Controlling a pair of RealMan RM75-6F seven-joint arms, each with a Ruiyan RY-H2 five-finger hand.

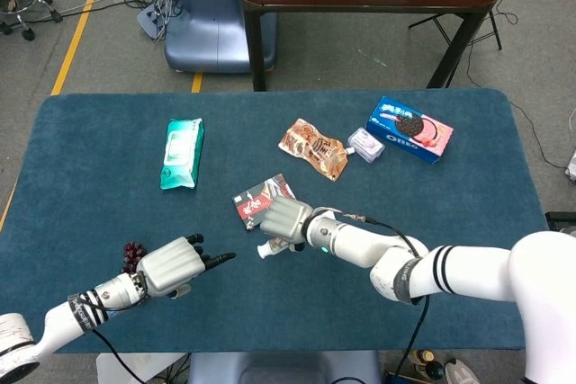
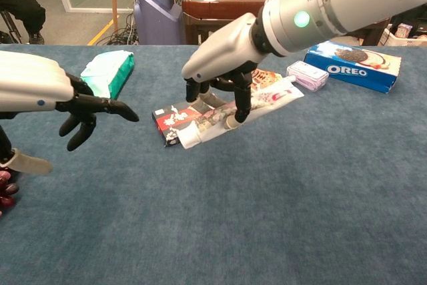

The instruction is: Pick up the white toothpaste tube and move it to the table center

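Observation:
My right hand (image 1: 286,219) (image 2: 223,65) grips the white toothpaste tube (image 1: 267,249) (image 2: 267,96) around its middle. The tube hangs tilted well above the cloth, cap end down and to the left, over the edge of a black and red packet (image 1: 255,200) (image 2: 168,122). In the head view most of the tube is hidden under the hand. My left hand (image 1: 171,267) (image 2: 40,88) hovers to the left of it, fingers (image 2: 100,107) spread toward the tube and holding nothing.
A green wipes pack (image 1: 183,152) (image 2: 103,75) lies back left. A snack bag (image 1: 312,147), a small white pack (image 1: 365,144) (image 2: 307,75) and an Oreo box (image 1: 409,129) (image 2: 353,65) lie back right. Dark grapes (image 1: 133,254) (image 2: 5,188) sit by my left hand.

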